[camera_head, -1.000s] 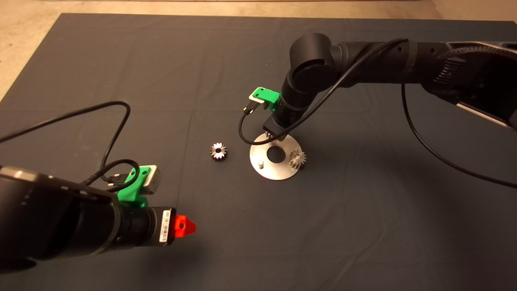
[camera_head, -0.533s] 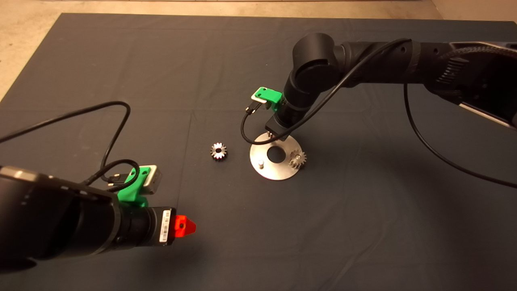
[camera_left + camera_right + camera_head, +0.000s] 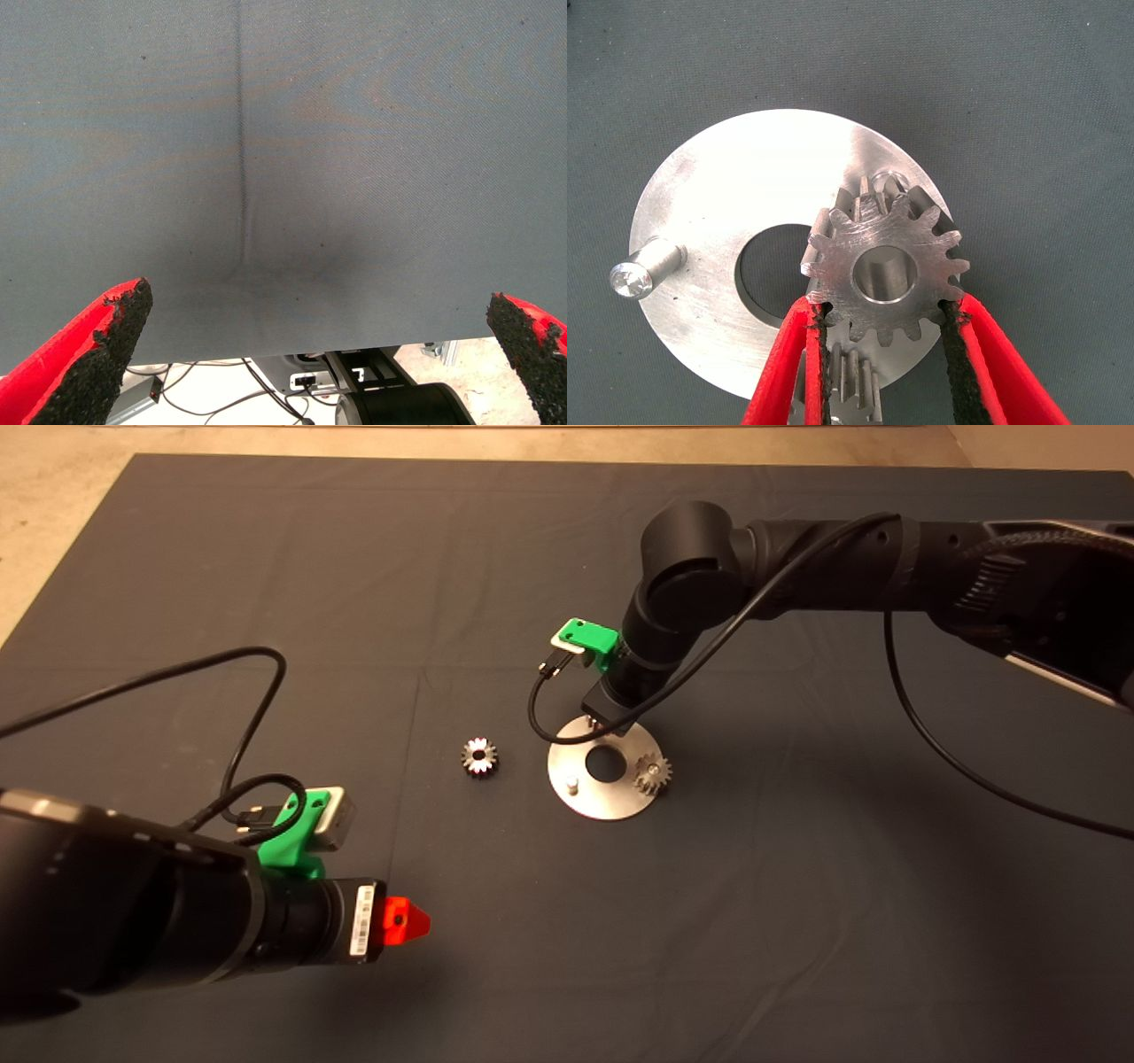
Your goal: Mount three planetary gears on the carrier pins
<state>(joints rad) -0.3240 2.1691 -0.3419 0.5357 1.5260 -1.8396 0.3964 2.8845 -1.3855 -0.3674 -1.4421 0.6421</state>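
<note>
The silver disc lies mid-mat, also in the right wrist view. One planetary gear sits on the pin at its right rim. A bare carrier pin stands at the near left, and shows as a pin in the wrist view too. My right gripper hovers over the disc's far side, shut on a second gear held flat. The tip of the third pin peeks out just beyond that gear's teeth. A third gear lies loose on the mat left of the disc.
My left gripper waits open at the lower left, its pads wide apart over bare mat. A black cable loops from the right wrist down beside the disc. Pale floor borders the mat's far edge.
The right wrist has shifted slightly to the right over the disc's far side, still holding its gear. The left arm and the loose gear have not moved.
</note>
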